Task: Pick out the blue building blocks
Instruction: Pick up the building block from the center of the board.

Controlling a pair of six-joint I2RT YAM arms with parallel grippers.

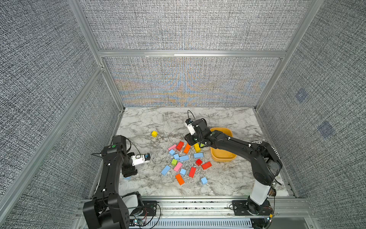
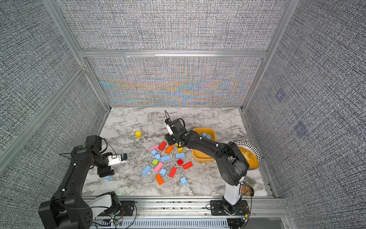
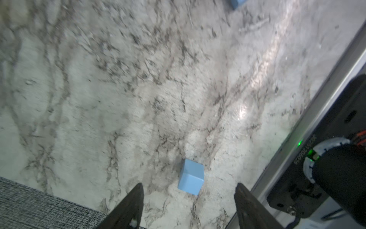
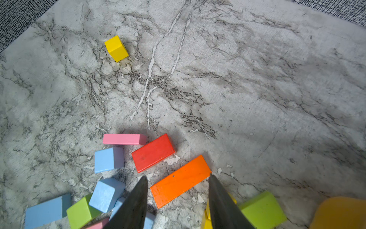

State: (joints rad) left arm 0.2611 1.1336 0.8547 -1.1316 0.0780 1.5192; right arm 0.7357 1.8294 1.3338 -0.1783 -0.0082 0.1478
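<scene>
Several light blue building blocks (image 1: 184, 158) lie mixed with other colours mid-table in both top views. More blue ones (image 2: 206, 135) rest inside the yellow bin (image 2: 202, 158). A lone blue cube (image 3: 191, 179) sits on the marble just ahead of my left gripper (image 3: 189, 186), which is open and empty. From above, that cube (image 1: 127, 178) peeks out under the left gripper (image 1: 129, 171). My right gripper (image 4: 177, 177) hangs open over an orange brick (image 4: 180, 181) at the pile's far edge, holding nothing. Blue cubes (image 4: 109, 159) lie beside its finger.
Red, orange, pink, green and yellow blocks surround the blue ones. A yellow cube (image 1: 154, 134) stands apart toward the back. A patterned plate (image 2: 249, 156) and a jar (image 2: 248, 191) sit at the right edge behind the right arm. Fabric walls enclose the table.
</scene>
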